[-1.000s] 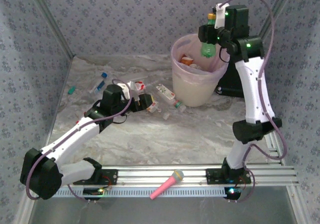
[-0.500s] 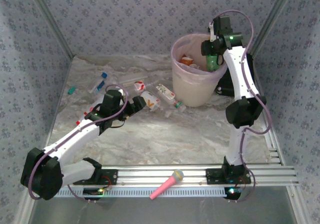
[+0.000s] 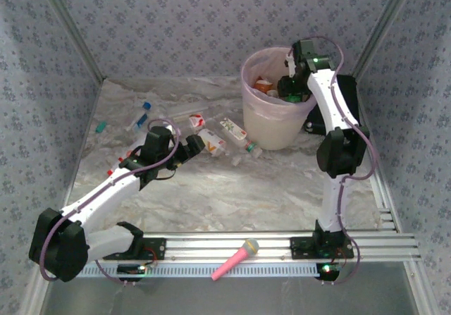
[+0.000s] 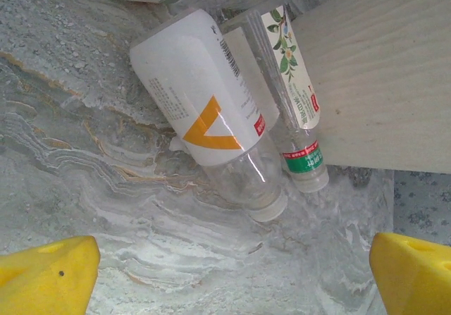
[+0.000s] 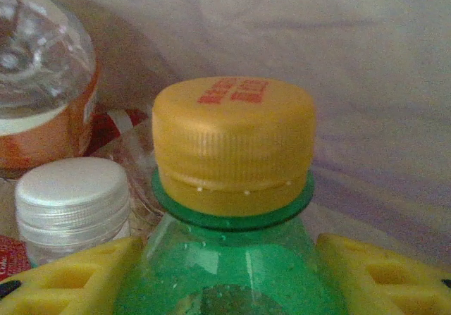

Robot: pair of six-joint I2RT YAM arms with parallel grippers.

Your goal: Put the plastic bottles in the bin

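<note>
My right gripper [image 3: 289, 89] reaches down into the mouth of the bin [image 3: 271, 125], shut on a green bottle with a yellow cap [image 5: 232, 146]; its yellow fingers [image 5: 373, 273] press both sides of the bottle's shoulder. Inside the bin lie a white-capped bottle [image 5: 70, 202] and an orange-labelled clear one [image 5: 42, 118]. My left gripper [image 3: 192, 146] stands open well above the table, short of a clear bottle with a white label and orange triangle [image 4: 204, 110]. A slim green-labelled bottle [image 4: 294, 110] lies beside that bottle, against the bin wall [image 4: 380, 68]. Blue-capped bottles [image 3: 141, 115] lie far left.
A pink toy microphone [image 3: 236, 257] lies on the front aluminium rail. A small teal object [image 3: 101, 126] sits by the left wall. A black box [image 3: 349, 110] stands behind the bin at the right. The pink liner [image 5: 317, 47] hangs close behind the green bottle.
The right arm has lowered the green bottle from above the bin into its mouth. The left gripper has drawn back slightly from the bottles and stayed open.
</note>
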